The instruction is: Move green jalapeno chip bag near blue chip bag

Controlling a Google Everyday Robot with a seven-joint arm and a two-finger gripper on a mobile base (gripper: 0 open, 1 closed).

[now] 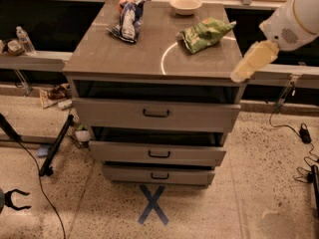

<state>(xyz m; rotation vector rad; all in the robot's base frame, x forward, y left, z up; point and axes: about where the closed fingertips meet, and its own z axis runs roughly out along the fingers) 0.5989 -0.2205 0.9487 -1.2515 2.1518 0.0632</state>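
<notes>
The green jalapeno chip bag [204,34] lies on the right half of the grey cabinet top [124,59], wrinkled and light green. The blue chip bag [127,24], dark blue with a white middle, lies at the back left of the same top. The two bags are about a bag's length apart. My arm comes in from the upper right, and my gripper [244,69] hangs pale yellow at the cabinet's front right corner, to the right of and in front of the green bag, not touching it.
A white bowl [185,5] sits at the back of the top, between the bags. A small red item [121,4] lies behind the blue bag. The cabinet's three drawers [156,113] stand partly open. A blue X [152,204] marks the floor. Cables [304,133] lie at right.
</notes>
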